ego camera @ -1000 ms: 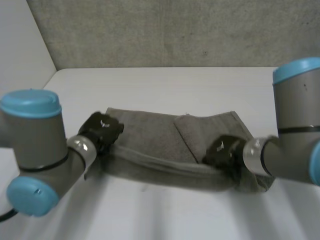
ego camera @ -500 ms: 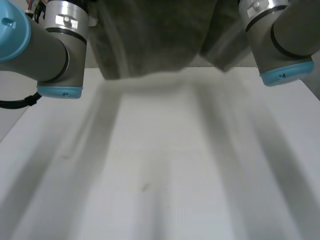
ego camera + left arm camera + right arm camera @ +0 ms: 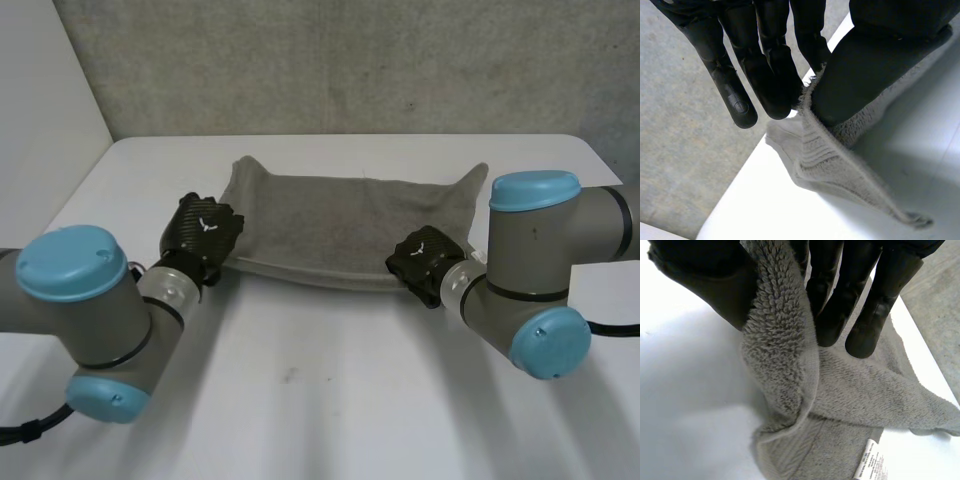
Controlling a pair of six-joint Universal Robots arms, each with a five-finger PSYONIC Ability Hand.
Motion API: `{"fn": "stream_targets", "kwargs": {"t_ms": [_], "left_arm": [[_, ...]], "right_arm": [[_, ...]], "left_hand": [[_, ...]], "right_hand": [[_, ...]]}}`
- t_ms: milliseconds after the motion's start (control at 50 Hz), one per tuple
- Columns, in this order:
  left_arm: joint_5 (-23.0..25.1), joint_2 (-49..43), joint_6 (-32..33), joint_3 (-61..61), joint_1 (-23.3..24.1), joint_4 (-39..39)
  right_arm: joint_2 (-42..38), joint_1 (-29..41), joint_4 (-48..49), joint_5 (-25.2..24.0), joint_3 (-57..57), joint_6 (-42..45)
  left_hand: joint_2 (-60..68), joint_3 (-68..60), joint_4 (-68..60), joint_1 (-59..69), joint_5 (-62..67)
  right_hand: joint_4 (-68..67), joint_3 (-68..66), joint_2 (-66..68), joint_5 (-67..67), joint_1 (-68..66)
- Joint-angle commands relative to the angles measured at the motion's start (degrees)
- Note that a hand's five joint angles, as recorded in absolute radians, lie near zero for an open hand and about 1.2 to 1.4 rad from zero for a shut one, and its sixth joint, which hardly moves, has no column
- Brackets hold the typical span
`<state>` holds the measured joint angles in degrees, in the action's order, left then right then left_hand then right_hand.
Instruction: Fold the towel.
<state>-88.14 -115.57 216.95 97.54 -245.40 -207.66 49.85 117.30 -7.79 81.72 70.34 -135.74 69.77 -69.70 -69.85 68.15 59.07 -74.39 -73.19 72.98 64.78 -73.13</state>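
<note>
A grey towel [image 3: 350, 225] lies stretched across the white table [image 3: 330, 400], its far corners sticking up. My left hand [image 3: 200, 232] holds the towel's near left corner; in the left wrist view the thumb [image 3: 870, 65] and fingers [image 3: 767, 65] pinch the towel's hem [image 3: 825, 150]. My right hand [image 3: 425, 262] holds the near right corner. In the right wrist view its thumb [image 3: 715, 275] and fingers [image 3: 850, 285] pinch a thick fold of towel [image 3: 785, 340], and a white label [image 3: 870, 460] shows on the cloth below.
A grey wall [image 3: 350, 60] rises behind the table's far edge. Bare table lies in front of the towel, between my two arms.
The towel was lifted off the table and now lies spread flatter and farther back. Both hands have moved back with their corners still pinched.
</note>
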Motion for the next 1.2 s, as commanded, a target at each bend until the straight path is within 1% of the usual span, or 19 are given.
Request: {"fn": "stream_targets", "kwargs": {"t_ms": [20,60,80,120,140,240,320,440,540,600,640,680,700,740,780,860,1020,1160,1200], "left_arm": [[-0.28,7.82,0.67,3.79,0.01,-0.11],[-0.37,12.01,0.67,6.42,0.01,-0.11],[-0.37,12.04,0.67,6.43,0.01,-0.11],[-0.1,16.85,0.67,9.14,-0.43,-0.55],[-0.1,16.87,0.67,9.15,-0.43,-0.55],[-0.19,23.89,0.76,12.4,-2.71,-0.64],[-0.19,26.0,0.76,12.49,-3.42,-0.2],[-0.1,27.42,0.06,9.87,-2.98,-0.02],[-0.19,27.6,-0.39,6.69,-2.36,0.94],[-0.28,27.77,-0.91,4.94,-1.49,2.44],[-0.28,27.77,-1.35,4.32,-1.05,3.23],[-0.28,27.77,-2.31,3.71,-0.52,4.37],[-0.28,27.77,-2.32,3.71,-0.52,4.37],[-0.37,27.86,-3.19,3.44,-0.08,4.81],[-0.37,27.77,-3.46,3.36,0.18,4.9],[-0.45,27.86,-3.9,3.35,0.45,4.99],[-0.63,27.77,-4.78,3.44,0.8,4.99],[-0.72,27.77,-4.96,3.09,0.71,4.9],[-0.72,27.68,-5.04,2.65,0.71,4.9]], "right_arm": [[9.39,-0.85,1.02,-4.47,6.04,-7.34],[13.85,-0.85,1.11,-7.96,8.66,-11.63],[13.87,-0.85,1.11,-7.98,8.67,-11.65],[17.19,-1.81,0.85,-9.91,9.9,-15.24],[17.21,-1.81,0.85,-9.92,9.9,-15.25],[20.55,-6.65,-0.21,-10.44,10.61,-18.42],[22.92,-10.06,-3.1,-10.88,11.13,-19.03],[23.19,-13.59,-2.24,-10.88,16.48,-19.3],[22.83,-13.77,2.08,-10.88,22.21,-20.44],[22.83,-13.68,4.79,-11.41,25.62,-22.1],[22.83,-13.68,5.86,-12.38,27.04,-22.9],[22.57,-13.5,7.69,-15.44,28.97,-24.82],[22.57,-13.5,7.7,-15.45,28.98,-24.83],[21.61,-13.15,9.19,-17.9,29.33,-26.93],[20.65,-13.15,9.54,-18.35,28.98,-27.9],[18.7,-13.15,10.16,-18.44,28.36,-29.67],[12.91,-9.11,12.27,-18.0,25.47,-34.76],[10.0,-7.09,12.62,-17.83,23.17,-36.61],[8.78,-5.86,12.54,-16.86,22.04,-36.87]], "left_hand": [[10.23,-10.3,-10.15,11.85,10.93],[10.23,-10.3,-10.15,11.85,10.93],[10.23,-10.3,-10.15,11.85,10.93],[10.23,-10.3,-10.15,11.85,10.93],[10.23,-10.3,-10.15,11.85,10.93],[10.23,-10.3,-10.15,11.85,10.93],[10.23,-10.3,-10.15,11.85,10.93],[10.23,-10.3,-10.15,11.85,10.93],[10.23,-10.3,-10.15,11.85,10.93],[10.23,-10.3,-10.15,11.85,10.93],[10.23,-10.3,-10.15,11.85,10.93],[10.23,-10.3,-10.15,11.85,10.93],[10.23,-10.3,-10.15,11.85,10.93],[10.23,-10.3,-10.15,11.85,10.93],[10.23,-10.3,-10.15,11.85,10.93],[10.23,-10.3,-10.15,11.85,10.93],[10.23,-10.3,-10.15,11.85,10.93],[10.23,-10.3,-10.15,11.85,10.93],[10.23,-10.3,-10.15,11.85,10.93]], "right_hand": [[61.11,59.91,-59.7,-61.5,59.84],[64.39,63.19,-62.98,-64.78,63.13],[64.39,63.19,-62.98,-64.78,63.13],[64.39,63.19,-62.98,-64.78,63.13],[64.39,63.19,-62.98,-64.78,63.13],[64.39,63.19,-62.98,-64.78,63.13],[64.39,63.19,-62.98,-64.78,63.13],[64.39,63.19,-62.98,-64.78,63.13],[64.39,63.19,-62.98,-64.78,63.13],[61.45,60.25,-60.05,-61.84,60.19],[61.28,60.08,-59.87,-61.67,60.01],[60.94,59.74,-59.54,-61.34,59.68],[60.94,59.74,-59.54,-61.33,59.68],[59.94,58.74,-58.53,-60.33,58.67],[58.43,57.23,-57.03,-58.82,57.17],[54.38,53.18,-52.98,-54.77,53.12],[43.46,42.26,-42.05,-43.85,42.19],[41.09,39.89,-39.69,-41.48,39.83],[40.92,39.72,-39.52,-41.31,39.66]]}}
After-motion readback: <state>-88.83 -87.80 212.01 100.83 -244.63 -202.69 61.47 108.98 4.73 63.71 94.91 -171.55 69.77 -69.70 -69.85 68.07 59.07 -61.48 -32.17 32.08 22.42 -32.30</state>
